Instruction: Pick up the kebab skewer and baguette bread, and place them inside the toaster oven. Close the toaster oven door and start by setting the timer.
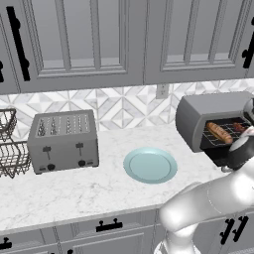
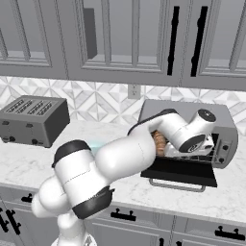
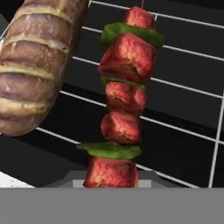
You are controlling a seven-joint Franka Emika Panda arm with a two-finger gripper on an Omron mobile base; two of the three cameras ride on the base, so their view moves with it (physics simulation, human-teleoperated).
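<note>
1. While your hand (image 2: 201, 145) reaches into the mouth of the toaster oven (image 2: 192, 111), the toaster oven door (image 2: 180, 170) lies folded down flat beneath it, handle bar at the outer edge.
2. Straight ahead of the hand, the kebab skewer (image 3: 122, 100) runs away from you along the hand's own line, red chunks with green pieces between them, over the wire rack (image 3: 183, 100).
3. Its nearest chunk meets the bottom of the hand view, just where the fingers would be. The fingers themselves are hidden, so you cannot tell how far the hand is open or whether it grips the skewer.
4. Just beside the skewer, on the left of the hand view, the baguette bread (image 3: 37, 65) lies on the same rack, roughly parallel to the skewer and apart from it.
5. From the left base view, you can see the loaf and a red bit of skewer side by side inside the oven cavity.
6. Well apart from the hand, a teal plate (image 1: 150, 165) sits on the worktop (image 1: 99, 188), and beyond it stands a grey slot toaster (image 1: 63, 141).
</note>
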